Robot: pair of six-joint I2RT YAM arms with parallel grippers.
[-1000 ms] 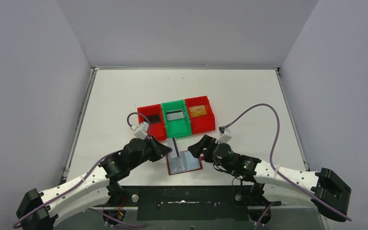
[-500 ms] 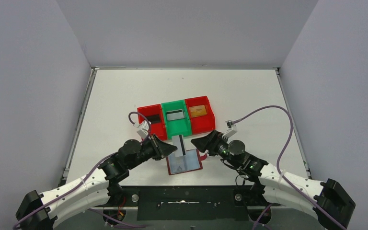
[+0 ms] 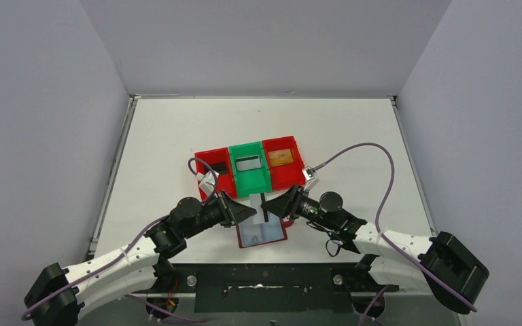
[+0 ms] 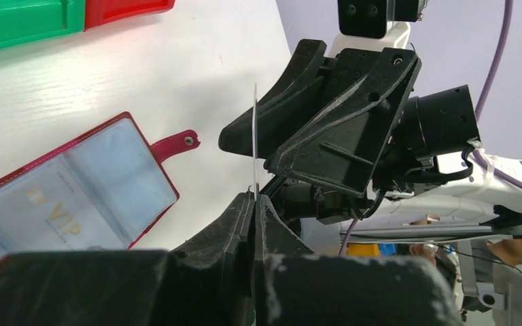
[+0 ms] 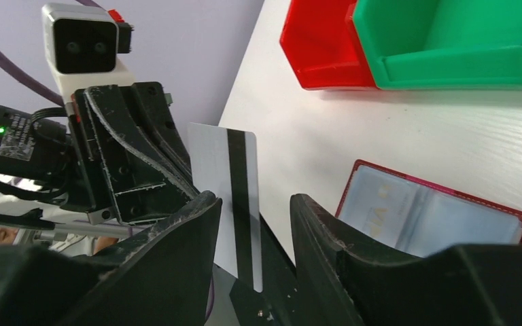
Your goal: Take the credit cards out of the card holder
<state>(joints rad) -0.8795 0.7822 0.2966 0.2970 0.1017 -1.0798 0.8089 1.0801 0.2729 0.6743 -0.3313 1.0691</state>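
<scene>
The dark red card holder (image 3: 262, 234) lies open on the table, its blue-grey pockets up, and shows again in the left wrist view (image 4: 75, 197) and the right wrist view (image 5: 425, 214). My left gripper (image 3: 250, 212) is shut on the left edge of a silver-grey credit card (image 3: 257, 203) with a black stripe, held upright above the holder. In the left wrist view the card (image 4: 255, 136) is edge-on above my shut left gripper (image 4: 257, 197). My right gripper (image 3: 270, 206) stands open around that card (image 5: 225, 176), with a gap on each side (image 5: 251, 200).
A red bin (image 3: 211, 171), a green bin (image 3: 250, 173) and a second red bin (image 3: 287, 166) stand in a row just behind the holder. A black, a silver and a gold card lie in them, one each. The holder's red snap tab (image 4: 177, 144) points right.
My right gripper has swung left up to the held card and its jaws have narrowed around it. The left gripper has shifted slightly right with the card.
</scene>
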